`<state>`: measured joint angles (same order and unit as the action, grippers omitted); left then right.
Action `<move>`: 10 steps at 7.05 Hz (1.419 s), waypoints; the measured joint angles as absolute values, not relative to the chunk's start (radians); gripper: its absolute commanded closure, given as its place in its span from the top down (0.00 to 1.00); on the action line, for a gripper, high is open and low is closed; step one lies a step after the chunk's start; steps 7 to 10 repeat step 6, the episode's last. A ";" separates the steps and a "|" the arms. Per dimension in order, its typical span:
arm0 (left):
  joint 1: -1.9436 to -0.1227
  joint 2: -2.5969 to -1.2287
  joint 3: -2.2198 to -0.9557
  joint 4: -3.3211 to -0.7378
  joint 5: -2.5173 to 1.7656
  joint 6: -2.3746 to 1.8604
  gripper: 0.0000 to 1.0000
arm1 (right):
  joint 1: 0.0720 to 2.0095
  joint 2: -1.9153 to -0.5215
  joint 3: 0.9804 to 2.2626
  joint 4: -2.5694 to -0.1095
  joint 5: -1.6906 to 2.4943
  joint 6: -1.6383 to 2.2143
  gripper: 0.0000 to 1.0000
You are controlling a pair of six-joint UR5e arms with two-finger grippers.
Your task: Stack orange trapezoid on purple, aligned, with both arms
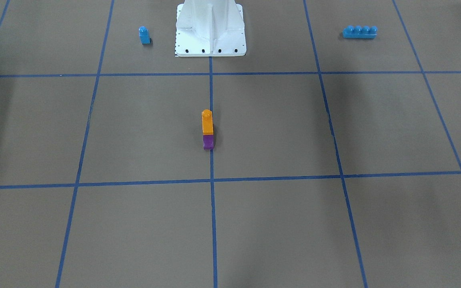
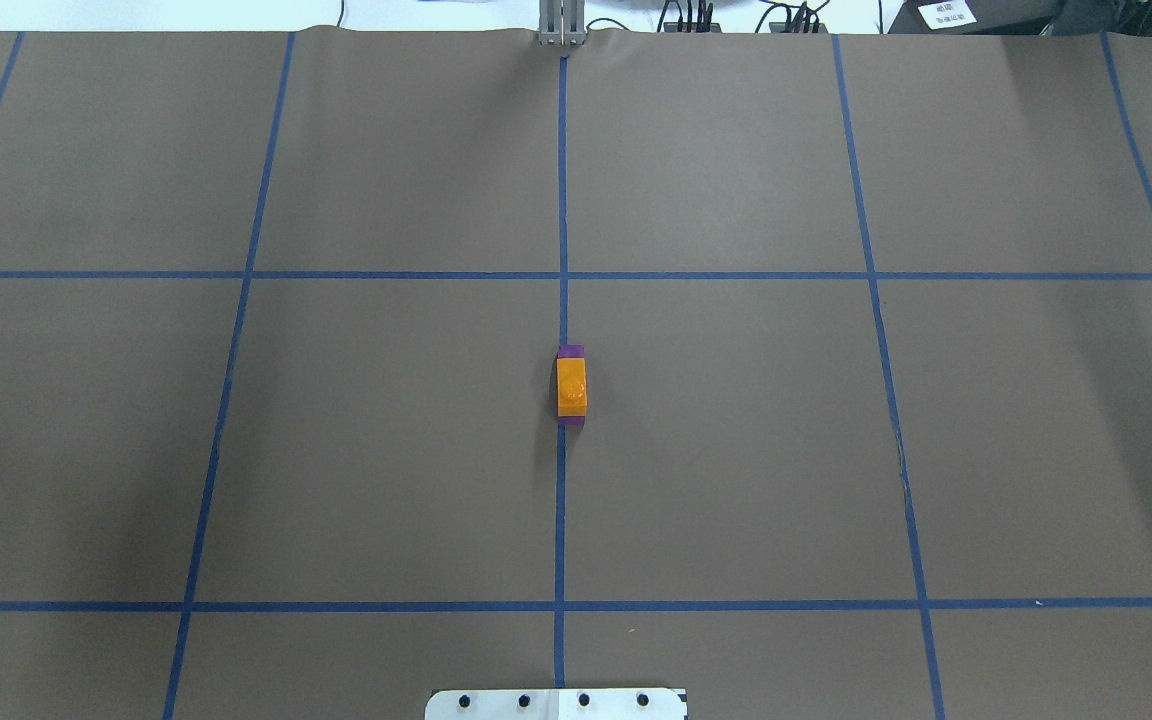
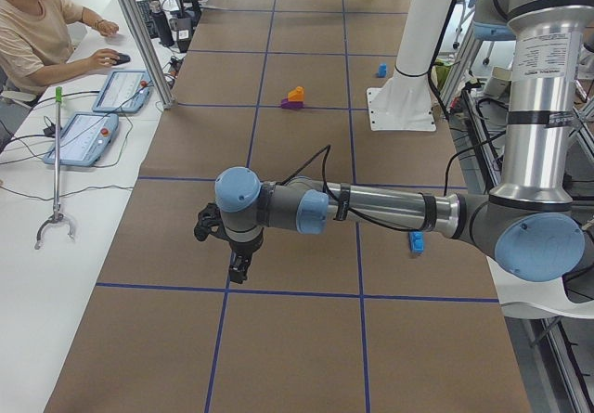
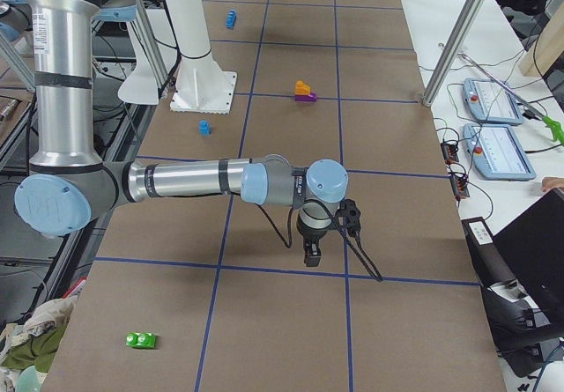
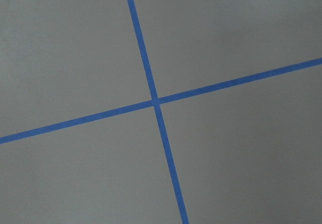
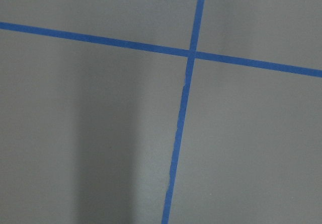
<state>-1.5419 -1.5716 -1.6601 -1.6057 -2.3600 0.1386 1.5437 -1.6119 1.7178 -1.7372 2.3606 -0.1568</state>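
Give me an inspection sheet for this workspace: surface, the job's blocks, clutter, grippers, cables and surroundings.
Surface: brown table with a blue tape grid.
Job's things: orange trapezoid sits on the purple block on the centre tape line; nothing holds them.
Clutter: blue single-stud block and blue four-stud brick either side of the white pedestal; green block at the table's right end.
Grippers: left gripper and right gripper hang over bare table, far from the stack; open or shut, cannot tell.
Cables: black cable loops from the right wrist.
Surroundings: seated operator beside control tablets.

Lab — taped-grid table (image 2: 386, 450), teach pendants (image 4: 500, 152)
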 measured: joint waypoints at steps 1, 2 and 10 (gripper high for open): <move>-1.542 -1.571 -1.659 -1.610 -2.361 0.139 1.00 | 1.545 -1.614 1.713 -1.737 2.390 -0.158 1.00; -1.542 -1.574 -1.654 -1.614 -2.360 0.139 1.00 | 1.547 -1.619 1.712 -1.737 2.407 -0.158 1.00; -1.542 -1.584 -1.665 -1.614 -2.382 0.136 1.00 | 1.549 -1.608 1.717 -1.735 2.406 -0.159 1.00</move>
